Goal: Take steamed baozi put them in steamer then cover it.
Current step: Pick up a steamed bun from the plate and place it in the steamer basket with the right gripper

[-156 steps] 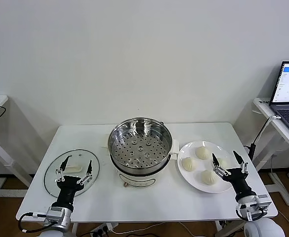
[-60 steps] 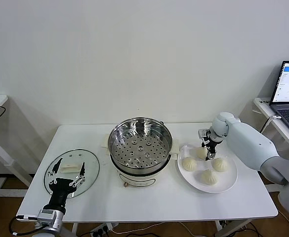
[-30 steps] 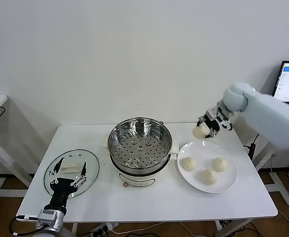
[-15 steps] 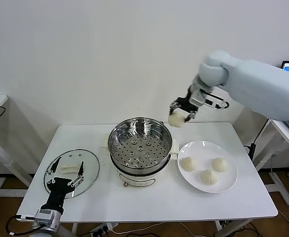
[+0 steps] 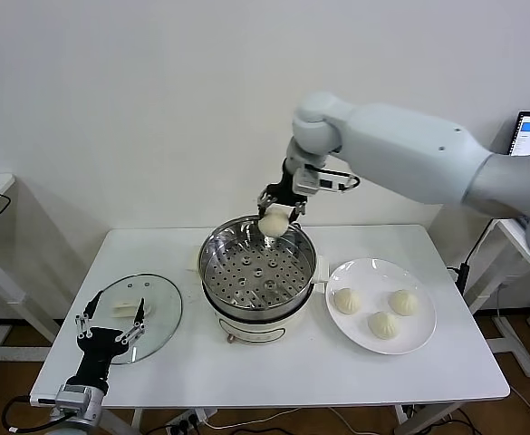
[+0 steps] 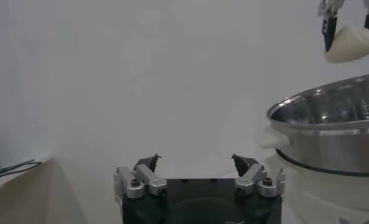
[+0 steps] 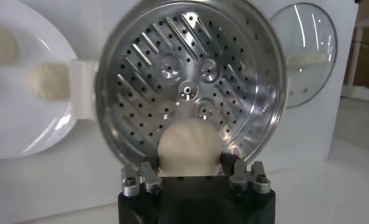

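The right hand (image 5: pixel 275 205) grips one baozi (image 5: pixel 274 222) between its fingers, held in the air over the far rim of the steamer (image 5: pixel 257 269). Its wrist view looks straight down past the bun (image 7: pixel 189 146) onto the empty perforated tray (image 7: pixel 187 91), which the head view shows only at a slant. Three more baozi (image 5: pixel 380 311) lie on the plate (image 5: pixel 419 340), well off to this hand's side. The left hand (image 5: pixel 110 319) hangs open near the surface's (image 5: pixel 283 381) front edge, just in front of the glass lid (image 5: pixel 160 317); its own camera shows the spread fingers (image 6: pixel 148 164) and the steamer's outer wall (image 6: pixel 330 143).
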You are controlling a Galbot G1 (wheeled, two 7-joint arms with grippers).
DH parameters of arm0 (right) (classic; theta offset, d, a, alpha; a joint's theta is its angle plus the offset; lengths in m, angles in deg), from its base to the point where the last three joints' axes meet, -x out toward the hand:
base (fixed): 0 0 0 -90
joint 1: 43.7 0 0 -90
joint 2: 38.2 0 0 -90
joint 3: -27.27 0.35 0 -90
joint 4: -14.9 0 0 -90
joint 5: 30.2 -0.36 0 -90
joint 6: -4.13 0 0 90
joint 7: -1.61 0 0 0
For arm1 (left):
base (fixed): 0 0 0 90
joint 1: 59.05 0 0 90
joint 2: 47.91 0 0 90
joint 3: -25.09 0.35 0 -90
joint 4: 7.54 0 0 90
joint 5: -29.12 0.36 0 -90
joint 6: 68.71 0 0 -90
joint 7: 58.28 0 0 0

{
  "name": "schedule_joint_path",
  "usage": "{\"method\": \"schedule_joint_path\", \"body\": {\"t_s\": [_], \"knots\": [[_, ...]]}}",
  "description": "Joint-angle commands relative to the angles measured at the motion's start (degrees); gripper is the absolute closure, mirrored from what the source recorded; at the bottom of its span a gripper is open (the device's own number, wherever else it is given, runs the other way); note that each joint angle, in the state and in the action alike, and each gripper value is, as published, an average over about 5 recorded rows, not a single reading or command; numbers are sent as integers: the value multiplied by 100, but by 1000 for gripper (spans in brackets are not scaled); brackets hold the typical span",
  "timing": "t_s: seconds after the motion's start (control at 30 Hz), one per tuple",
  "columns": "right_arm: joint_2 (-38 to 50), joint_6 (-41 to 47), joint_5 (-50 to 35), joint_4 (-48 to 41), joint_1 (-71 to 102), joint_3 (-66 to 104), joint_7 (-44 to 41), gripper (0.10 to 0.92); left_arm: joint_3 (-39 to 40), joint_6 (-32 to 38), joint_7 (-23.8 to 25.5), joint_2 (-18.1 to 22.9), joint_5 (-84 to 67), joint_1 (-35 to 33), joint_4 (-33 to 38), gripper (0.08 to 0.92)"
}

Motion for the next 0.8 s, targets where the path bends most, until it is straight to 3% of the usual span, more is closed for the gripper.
{"method": "schedule_joint_path", "body": {"t_s": [0.03, 0.8], "knots": [[-587, -273, 458, -966, 535, 171, 209, 355, -95, 10, 24, 1, -43, -12, -30, 177], [-787, -295, 1080, -1575, 1249, 634, 334, 355, -117, 13, 31, 9, -79, 8, -54, 177]]}}
